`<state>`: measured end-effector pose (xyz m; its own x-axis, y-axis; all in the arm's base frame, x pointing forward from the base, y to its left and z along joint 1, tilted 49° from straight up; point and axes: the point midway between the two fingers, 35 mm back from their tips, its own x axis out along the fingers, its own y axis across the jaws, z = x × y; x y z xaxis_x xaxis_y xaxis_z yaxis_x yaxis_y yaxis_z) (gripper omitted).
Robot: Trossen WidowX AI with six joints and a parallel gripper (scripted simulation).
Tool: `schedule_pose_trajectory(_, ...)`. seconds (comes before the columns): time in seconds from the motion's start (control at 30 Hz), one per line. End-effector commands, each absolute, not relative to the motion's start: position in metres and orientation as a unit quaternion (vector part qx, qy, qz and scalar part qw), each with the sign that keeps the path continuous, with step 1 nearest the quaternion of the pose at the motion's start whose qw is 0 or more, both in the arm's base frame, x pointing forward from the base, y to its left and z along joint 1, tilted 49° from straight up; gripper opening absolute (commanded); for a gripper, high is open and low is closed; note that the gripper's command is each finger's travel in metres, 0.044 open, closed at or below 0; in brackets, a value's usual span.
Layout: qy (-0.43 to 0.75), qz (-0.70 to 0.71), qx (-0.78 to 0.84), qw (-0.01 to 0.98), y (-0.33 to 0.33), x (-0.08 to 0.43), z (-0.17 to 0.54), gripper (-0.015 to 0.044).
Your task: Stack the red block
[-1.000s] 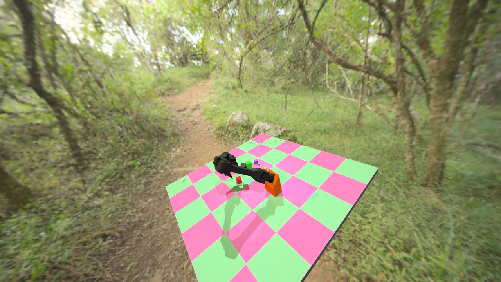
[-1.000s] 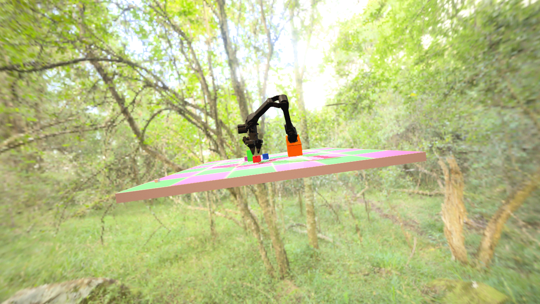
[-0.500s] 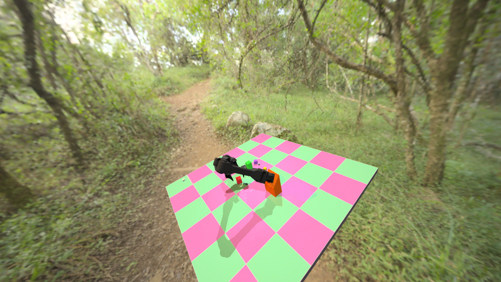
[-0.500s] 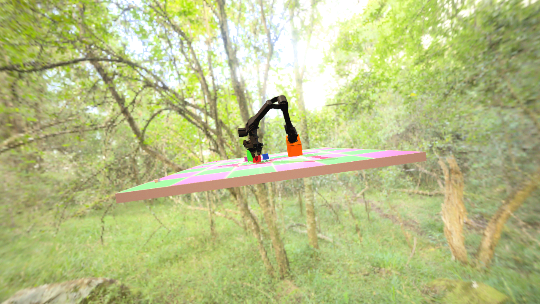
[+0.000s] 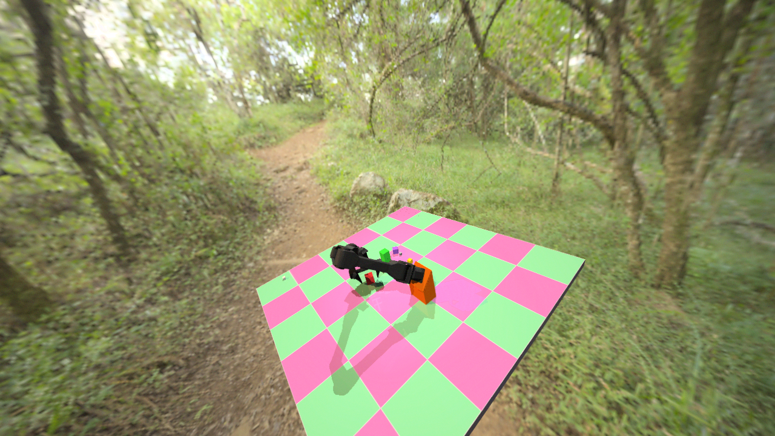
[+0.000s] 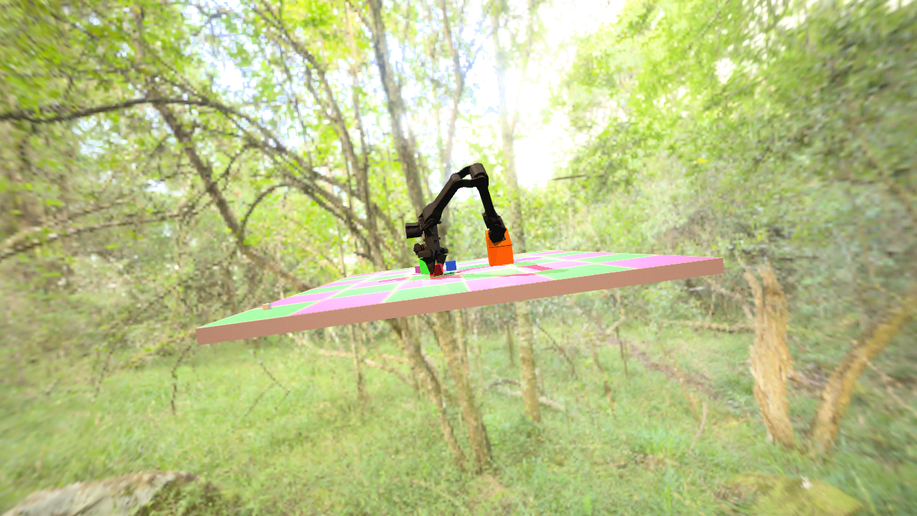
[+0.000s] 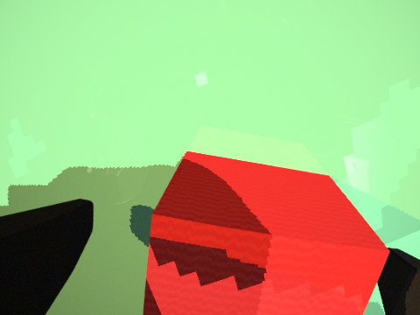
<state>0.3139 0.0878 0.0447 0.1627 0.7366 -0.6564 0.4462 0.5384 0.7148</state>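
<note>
1. Done so far, by my reading: the approach. The gripper [image 5: 366, 275] [image 6: 433, 271] [image 7: 240, 241] is down at the red block [image 5: 369, 278] [image 6: 438, 270] [image 7: 280, 206], with its fingers wide apart and nothing clamped.

2. The red block is between the fingers, low on the checkered top [image 5: 531, 287] [image 6: 410, 292] [image 7: 109, 87]. In the wrist view it sits off-centre: a visible gap separates it from the finger on the picture's left, while its edge meets the other finger's outline (whether they truly touch, I can't tell).

3. The green tower [image 5: 384, 254] [image 6: 423, 264] is near the fingers, beyond them in the top view and partly behind them in the exterior one. It looks upright, and no red block rests on it.

4. Left to do: close on the block, lift it, carry it over the tower, lower it, release and back away. That leaves nearly all of the job, I'd judge.

5. The next move seems to be closing; a little centring first might spare the block a sideways shove.

6. With the tower so near the fingers, the lift should probably go well up before any travel across (a low swing could topple it).
</note>
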Motion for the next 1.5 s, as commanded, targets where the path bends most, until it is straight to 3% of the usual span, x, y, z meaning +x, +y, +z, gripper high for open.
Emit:
schedule_pose_trajectory(0.0, 0.636, 0.116, 0.467, 0.603, 0.089, 0.313, 0.041, 0.0440)
schedule_pose_trajectory(0.37, 0.636, 0.116, 0.467, 0.603, 0.089, 0.313, 0.042, 0.0440)
schedule_pose_trajectory(0.67, 0.636, 0.116, 0.467, 0.603, 0.089, 0.313, 0.042, 0.0204)
schedule_pose_trajectory(0.93, 0.636, 0.116, 0.467, 0.603, 0.089, 0.313, 0.042, 0.0150)
schedule_pose_trajectory(1.13, 0.637, 0.116, 0.466, 0.603, 0.077, 0.311, 0.052, 0.0000)
schedule_pose_trajectory(1.47, 0.637, 0.115, 0.466, 0.604, 0.044, 0.304, 0.082, 0.0000)
